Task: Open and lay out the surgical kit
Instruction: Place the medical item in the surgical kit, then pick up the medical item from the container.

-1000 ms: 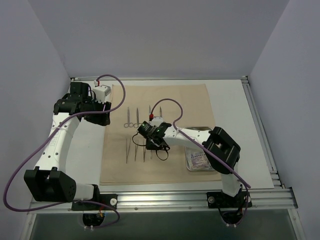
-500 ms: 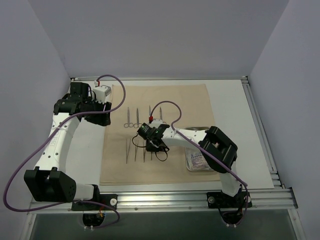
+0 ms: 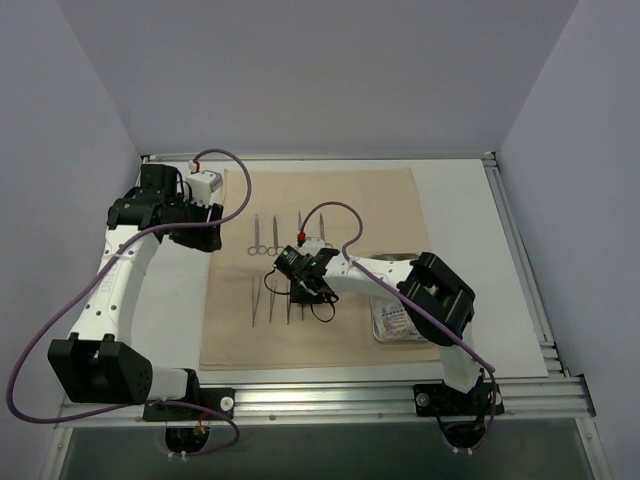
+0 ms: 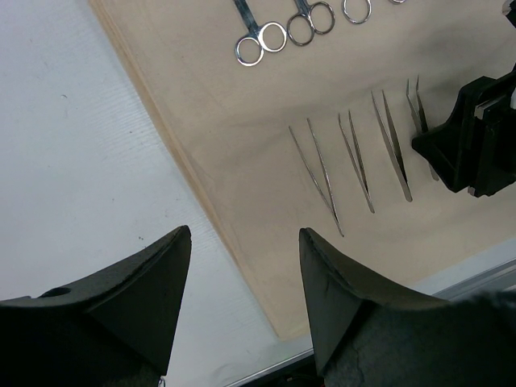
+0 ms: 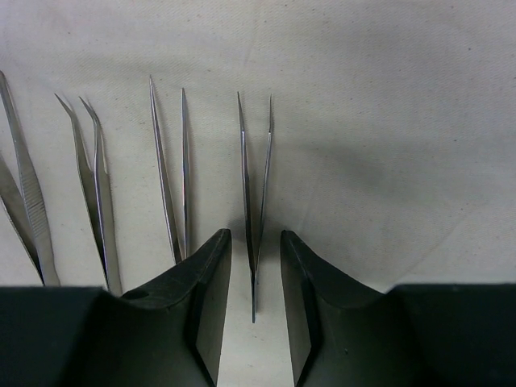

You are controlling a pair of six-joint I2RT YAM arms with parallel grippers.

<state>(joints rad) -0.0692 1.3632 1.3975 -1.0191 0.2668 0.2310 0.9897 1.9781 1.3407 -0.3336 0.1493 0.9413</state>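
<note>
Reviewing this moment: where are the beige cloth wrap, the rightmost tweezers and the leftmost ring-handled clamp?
beige cloth wrap [image 3: 380,210]: top external view, bare far-right area of the sheet.
rightmost tweezers [image 5: 253,282]: right wrist view, joined tail end.
leftmost ring-handled clamp [image 4: 246,18]: left wrist view, shank above its rings.

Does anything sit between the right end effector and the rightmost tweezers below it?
Nothing visible. The tweezers lie on the cloth between the parted jaws of the right end effector, a gap each side.

Tweezers [image 3: 271,303] lie on the cloth [image 3: 380,200], clamps [image 3: 272,235] behind them.
</note>
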